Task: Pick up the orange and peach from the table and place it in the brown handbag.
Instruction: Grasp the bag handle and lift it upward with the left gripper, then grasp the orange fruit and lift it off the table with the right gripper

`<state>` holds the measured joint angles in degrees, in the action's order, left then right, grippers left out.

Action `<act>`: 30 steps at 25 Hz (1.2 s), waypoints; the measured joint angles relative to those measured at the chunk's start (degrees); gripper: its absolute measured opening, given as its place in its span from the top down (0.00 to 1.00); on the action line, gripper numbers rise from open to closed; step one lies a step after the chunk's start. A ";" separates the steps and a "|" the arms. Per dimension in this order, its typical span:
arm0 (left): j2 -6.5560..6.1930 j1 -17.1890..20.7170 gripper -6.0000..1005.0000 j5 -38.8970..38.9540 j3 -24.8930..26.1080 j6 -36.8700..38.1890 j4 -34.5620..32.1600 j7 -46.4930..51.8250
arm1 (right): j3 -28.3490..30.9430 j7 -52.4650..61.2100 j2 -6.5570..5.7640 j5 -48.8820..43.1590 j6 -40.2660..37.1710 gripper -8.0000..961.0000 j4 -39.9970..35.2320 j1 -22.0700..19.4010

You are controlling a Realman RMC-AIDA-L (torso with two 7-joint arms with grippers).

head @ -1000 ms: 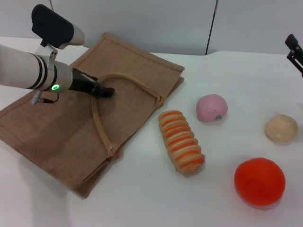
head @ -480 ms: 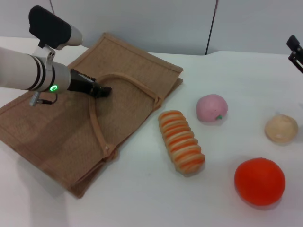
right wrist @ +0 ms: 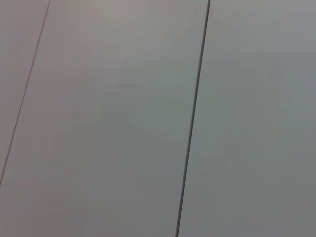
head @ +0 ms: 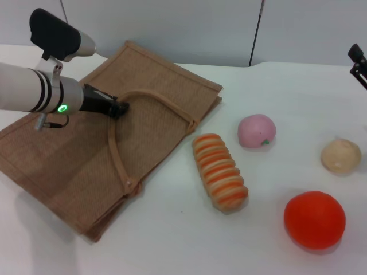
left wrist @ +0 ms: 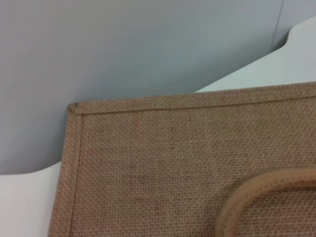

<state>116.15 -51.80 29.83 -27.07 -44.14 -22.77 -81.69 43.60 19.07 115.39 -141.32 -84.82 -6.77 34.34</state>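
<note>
Since a second ago the left gripper (head: 118, 107) has been closing at the handle loop, and the bag's near edge has crept left.

Largest on the white table (head: 172, 240) is the brown handbag (head: 69, 154), lying flat across the left half of the head view, its loop handle (head: 117, 157) resting on top; the left wrist view shows its woven corner (left wrist: 79, 111) and a curve of handle. Lower right sits the orange (head: 314, 219), clear of everything. At centre lies a striped orange-and-cream ridged item (head: 219, 172), with the pink peach (head: 256, 130) just up and right of it. A small beige ball (head: 340, 155) rests at the right edge. The left gripper's dark tips are closing at the handle's bend; whether they pinch it I cannot tell. The right gripper (head: 356, 62) barely shows at the upper right edge, its state hidden.
</note>
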 joint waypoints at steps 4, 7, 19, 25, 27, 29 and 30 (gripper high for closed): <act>0.01 0.29 0.81 0.72 0.01 0.23 -0.13 -0.10 | 0.00 0.00 0.00 0.00 0.00 0.21 0.00 -0.03; 0.03 1.07 0.86 3.82 0.07 -0.61 -0.60 -1.55 | -0.01 0.00 0.00 0.00 0.00 0.21 0.00 -0.08; -1.11 9.61 0.87 30.73 0.12 -25.48 -7.43 -11.78 | -1.91 3.60 -0.14 -0.42 2.43 0.22 -0.04 0.40; -1.76 12.24 0.87 40.51 0.18 -35.98 -7.02 -16.33 | -10.42 9.37 -2.04 -0.45 3.84 0.22 -0.37 1.64; -1.80 13.05 0.87 42.77 0.20 -38.25 -6.91 -17.31 | -13.89 12.11 -2.59 -0.45 3.88 0.22 -1.13 2.24; -1.81 13.71 0.87 44.90 0.25 -39.92 -6.90 -18.03 | -17.78 15.71 -2.99 -0.45 3.45 0.22 -2.61 2.95; -1.84 14.13 0.87 46.22 0.31 -40.80 -6.90 -18.38 | -20.20 18.00 -3.18 -0.46 3.26 0.22 -3.69 3.33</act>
<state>114.31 -37.67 76.05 -26.76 -84.94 -29.66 -100.07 23.40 37.07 112.21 -141.78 -81.55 -10.46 37.67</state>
